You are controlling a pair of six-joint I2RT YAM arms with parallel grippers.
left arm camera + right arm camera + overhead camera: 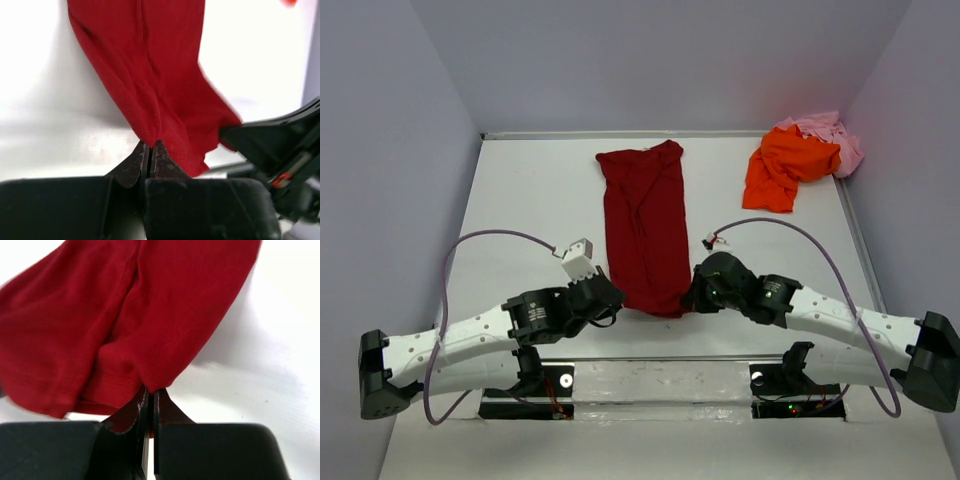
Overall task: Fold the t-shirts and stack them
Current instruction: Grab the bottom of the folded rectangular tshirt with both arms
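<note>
A dark red t-shirt (645, 225) lies as a long narrow strip down the middle of the table, collar end toward the back. My left gripper (613, 296) is shut on its near left corner (150, 135). My right gripper (690, 297) is shut on the near right corner (150, 382). Both wrist views show red cloth pinched between closed jaws, the hem lifted a little off the table. A bright orange t-shirt (785, 165) lies crumpled at the back right, overlapping a pale pink t-shirt (830, 135) bunched in the corner behind it.
Grey walls (390, 150) close in the white table (530, 200) on the left, back and right. A metal strip (660, 380) with the arm bases runs along the near edge. The right gripper's black body (275, 145) shows at the right of the left wrist view.
</note>
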